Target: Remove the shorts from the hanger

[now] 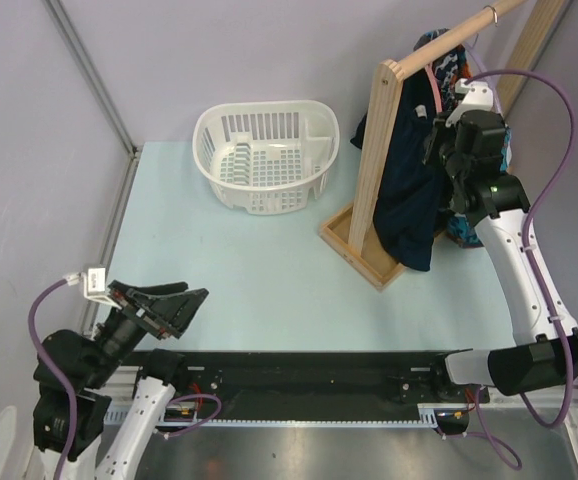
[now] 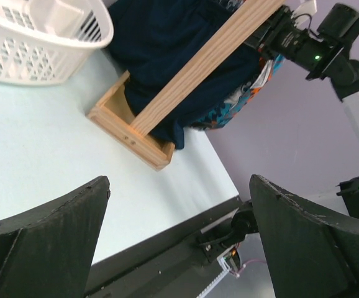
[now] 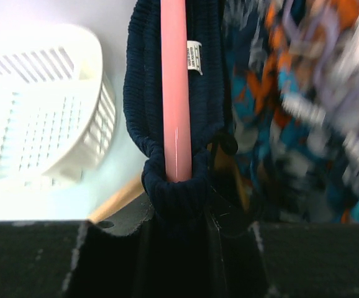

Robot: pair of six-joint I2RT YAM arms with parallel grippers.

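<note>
On the pale table a wooden rack stood beside a white basket. A navy garment hung on the rack, with a patterned garment hanging just behind it. The left gripper sat wide open at the near edge. The right gripper pinched the navy garment's waistband around a pink hanger
</note>
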